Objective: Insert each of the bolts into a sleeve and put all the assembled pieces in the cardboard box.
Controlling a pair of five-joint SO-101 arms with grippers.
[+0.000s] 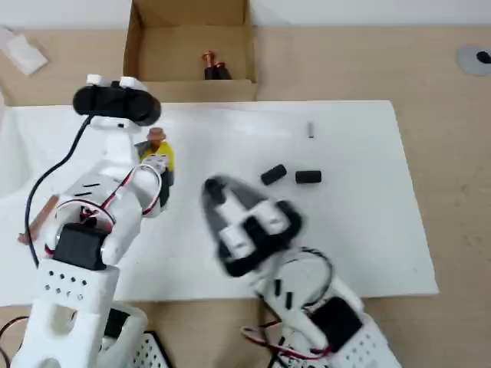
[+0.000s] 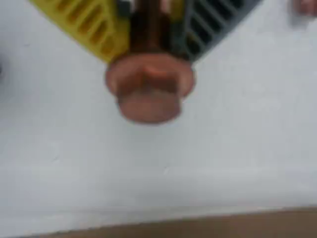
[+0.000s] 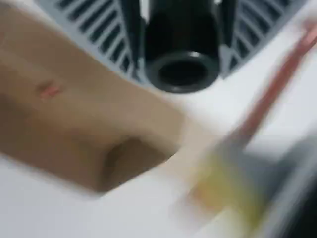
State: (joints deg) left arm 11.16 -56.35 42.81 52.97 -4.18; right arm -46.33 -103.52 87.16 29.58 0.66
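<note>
Left claw is clamped narrow on a copper bolt, its yellow finger on one side of the shaft and its grey finger on the other, with the flanged head sticking out past the tips above the white sheet. From the high view this claw holds the bolt over the part of the sheet near the cardboard box. The right claw grips a black sleeve between its grey ribbed fingers, the sleeve's open bore facing outward beyond the tips. Seen from above, the right claw sits near the middle of the sheet, apart from the left one and blurred, so the sleeve cannot be made out there. Two loose sleeves lie close together on the sheet just beyond the right arm, not touching each other. A small grey piece lies farther toward the sheet's far edge. The box stands open on the wooden worktop against that far edge, and two assembled pieces, copper heads above dark sleeves, rest inside it by the near wall.
</note>
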